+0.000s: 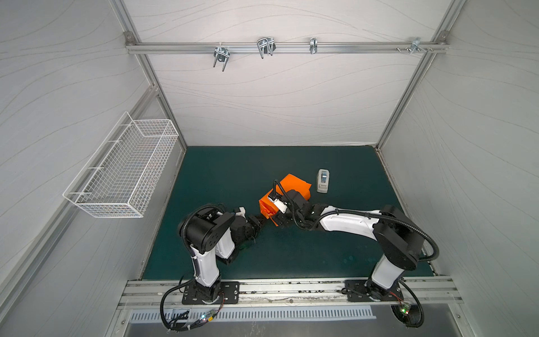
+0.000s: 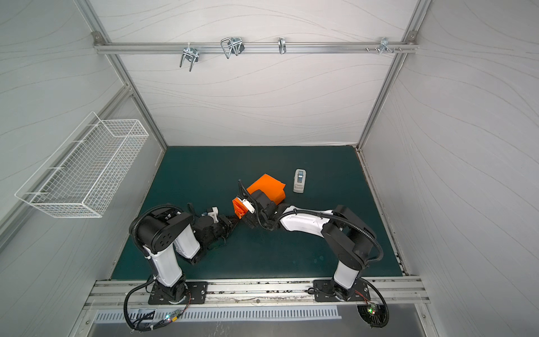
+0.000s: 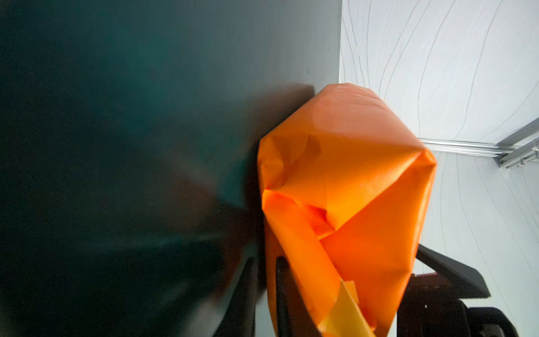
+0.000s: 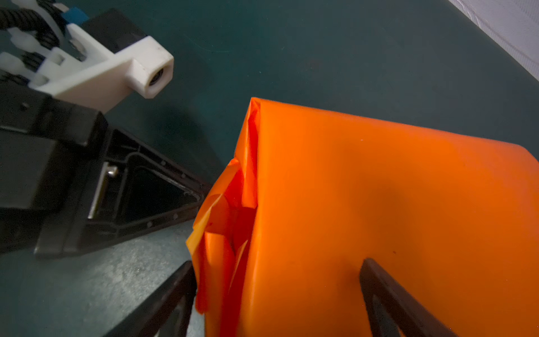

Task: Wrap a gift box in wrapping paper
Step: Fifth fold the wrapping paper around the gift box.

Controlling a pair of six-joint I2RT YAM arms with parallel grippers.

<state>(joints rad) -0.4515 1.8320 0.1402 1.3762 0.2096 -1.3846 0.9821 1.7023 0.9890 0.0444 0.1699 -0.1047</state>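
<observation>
Mid bench (image 1: 233,175): paper (image 1: 296,184) wraps box. R end effector (image 4: 277,261) apart, one finger (image 4: 379,286) on top. L end effector (image 4: 203,190) pinches end flap. Advice: pull flap taut, fold flat w/o tearing, R pressing down.

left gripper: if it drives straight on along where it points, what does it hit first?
The paper. The left gripper already has its tips in the folded end and seems to be pinching a fold. Going straight on would likely push deeper into that end, which the right gripper straddles.
</observation>
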